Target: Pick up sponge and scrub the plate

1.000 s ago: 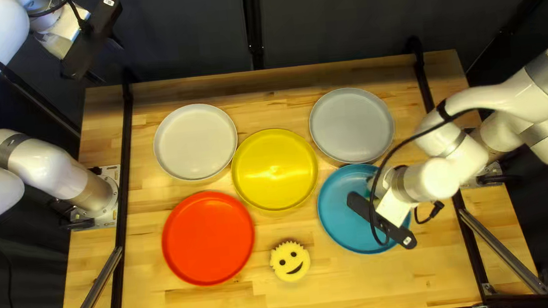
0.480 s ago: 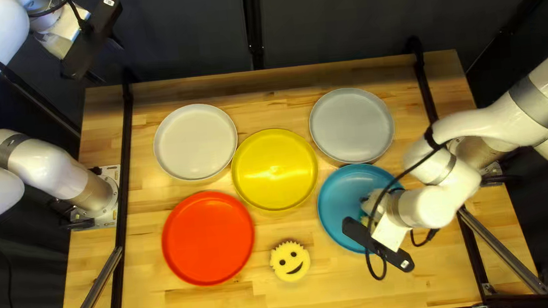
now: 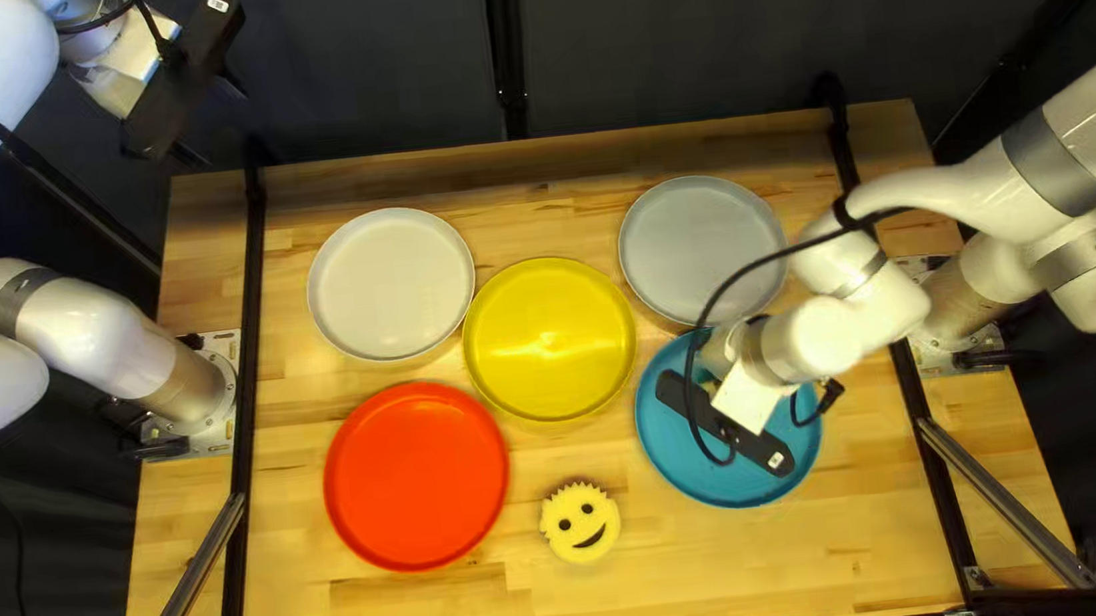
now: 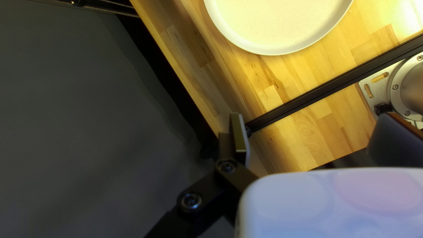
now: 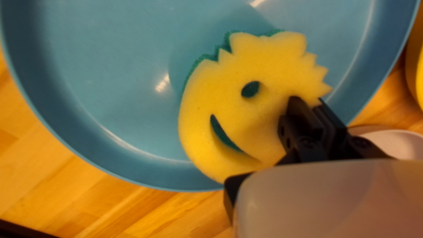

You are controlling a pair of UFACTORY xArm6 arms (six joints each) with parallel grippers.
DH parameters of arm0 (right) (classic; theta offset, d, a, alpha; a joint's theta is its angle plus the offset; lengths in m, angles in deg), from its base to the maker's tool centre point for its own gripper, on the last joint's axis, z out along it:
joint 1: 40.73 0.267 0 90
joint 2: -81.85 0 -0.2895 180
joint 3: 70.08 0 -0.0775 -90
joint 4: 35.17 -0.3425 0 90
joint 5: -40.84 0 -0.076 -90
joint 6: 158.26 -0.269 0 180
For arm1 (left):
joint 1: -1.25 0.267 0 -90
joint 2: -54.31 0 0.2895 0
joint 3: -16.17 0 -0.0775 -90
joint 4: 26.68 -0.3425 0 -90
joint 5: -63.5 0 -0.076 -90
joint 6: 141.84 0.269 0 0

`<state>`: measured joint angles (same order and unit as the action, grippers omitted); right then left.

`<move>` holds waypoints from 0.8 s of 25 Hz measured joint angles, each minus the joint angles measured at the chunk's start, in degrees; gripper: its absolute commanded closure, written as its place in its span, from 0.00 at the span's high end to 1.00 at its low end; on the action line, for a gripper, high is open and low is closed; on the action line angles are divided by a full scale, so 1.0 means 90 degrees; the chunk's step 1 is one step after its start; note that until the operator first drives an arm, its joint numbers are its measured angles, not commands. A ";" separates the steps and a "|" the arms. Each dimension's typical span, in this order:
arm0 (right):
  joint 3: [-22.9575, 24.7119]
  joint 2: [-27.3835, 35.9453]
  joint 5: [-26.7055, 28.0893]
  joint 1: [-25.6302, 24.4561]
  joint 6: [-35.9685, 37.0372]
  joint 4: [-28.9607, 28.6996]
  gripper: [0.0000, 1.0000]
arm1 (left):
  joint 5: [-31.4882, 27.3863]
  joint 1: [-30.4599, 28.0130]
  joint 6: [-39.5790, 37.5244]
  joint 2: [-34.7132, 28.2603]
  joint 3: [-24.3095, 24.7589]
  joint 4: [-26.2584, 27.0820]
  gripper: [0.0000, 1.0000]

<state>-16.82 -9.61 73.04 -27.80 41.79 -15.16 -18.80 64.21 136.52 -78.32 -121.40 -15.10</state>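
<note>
Right gripper (image 5: 308, 104) pinching the smiley sponge (image 5: 253, 121) near its edge; we are seeing its two fingers close together there, yellow face toward the wrist, green layer showing along the far edge. Sponge hanging over the blue plate (image 5: 105, 88), part of it reaching past the rim in the right wrist view; we are not managing to tell whether the green side is touching. What is changing: over the last instants our right arm (image 3: 902, 294) is swinging from the plate's near side back toward its far side, plate keeping its place. We are reading that as a scrubbing stroke, pickup done, cleaning under way, amount left unclear. Left gripper (image 4: 315, 128) is standing idle with fingers wide apart and nothing between them, near the white plate (image 4: 275, 26). Second sponge (image 3: 580, 517) is lying on the table (image 3: 683, 590), between the red plate (image 3: 416, 476) and the blue one. Next we are probably wanting light, even downward pressure; off-centre grip could be letting the sponge twist or fold.
</note>
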 measured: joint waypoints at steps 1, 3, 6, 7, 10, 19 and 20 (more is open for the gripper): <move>-0.0112 -0.0014 0.0087 -0.0034 0.0059 -0.0126 0.00 | 0.0000 0.0000 0.0000 0.0000 0.0000 0.0000 1.00; -0.0444 -0.0107 0.0274 -0.0229 0.0270 -0.0493 0.00 | 0.0000 0.0000 0.0000 0.0000 0.0000 0.0000 1.00; -0.0923 -0.0382 0.0431 -0.0615 0.0546 -0.0978 0.00 | 0.0000 0.0000 0.0000 0.0000 0.0000 0.0000 1.00; -0.1088 -0.0488 0.0487 -0.0722 0.0598 -0.1102 0.00 | 0.0000 0.0000 0.0000 0.0000 0.0000 0.0000 1.00; -0.1572 -0.0787 0.0666 -0.0956 0.0641 -0.1336 0.00 | 0.0000 0.0000 0.0000 0.0000 0.0000 0.0000 1.00; -0.2927 -0.1896 0.0882 -0.1802 0.0935 -0.1548 0.00 | 0.0000 0.0000 0.0000 0.0000 0.0000 0.0000 1.00; -0.2942 -0.1911 0.0882 -0.1816 0.0951 -0.1555 0.00 | 0.0000 0.0000 0.0000 0.0000 0.0000 0.0000 1.00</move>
<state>-43.30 -26.81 80.98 -44.14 50.35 -29.16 -18.80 64.21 136.52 -78.32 -121.40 -15.10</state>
